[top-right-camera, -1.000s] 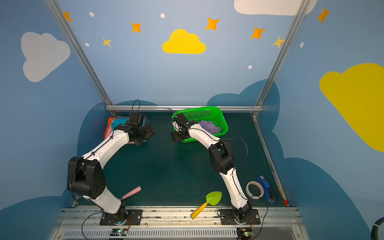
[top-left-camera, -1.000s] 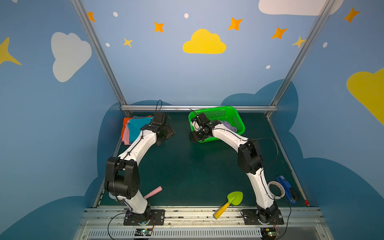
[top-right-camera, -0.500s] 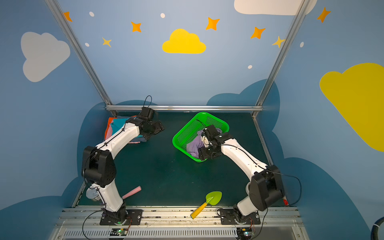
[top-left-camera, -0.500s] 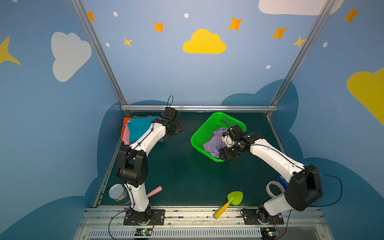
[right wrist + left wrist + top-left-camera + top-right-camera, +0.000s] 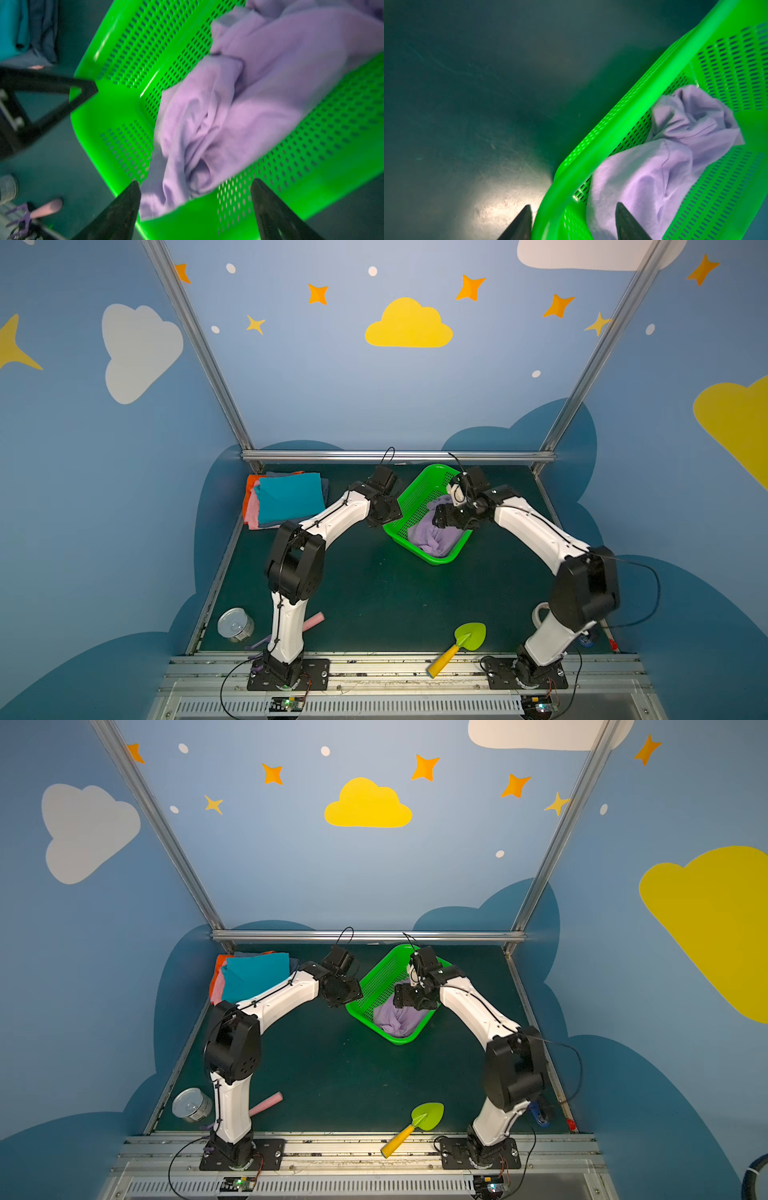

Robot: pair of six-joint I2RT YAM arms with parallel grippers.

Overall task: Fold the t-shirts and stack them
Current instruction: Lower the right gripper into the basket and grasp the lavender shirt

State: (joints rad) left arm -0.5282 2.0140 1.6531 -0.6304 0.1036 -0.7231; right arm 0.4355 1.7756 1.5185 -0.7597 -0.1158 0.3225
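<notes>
At the front and middle, the dark green table mat offers open room for spreading a shirt. Beyond it, at about 1 o'clock from the mat's centre, sits the bright green perforated plastic basket. A second ago it stood against the back rail, and it now lies cornerwise, further forward.

The crumpled lavender cloth t-shirt is bunched in the basket's 5 o'clock corner. The right gripper, at the basket's near rim half a second ago, now hangs over that shirt with its jaws wide and empty.

The left gripper has left the stack for the basket's 9 o'clock rim. It straddles the rim, half-narrowed but not clamped.

At 10 o'clock, farthest back, the folded stack of t-shirts with teal on top is unchanged.

Likely the left gripper will steady the basket while the right lifts out the last shirt.
</notes>
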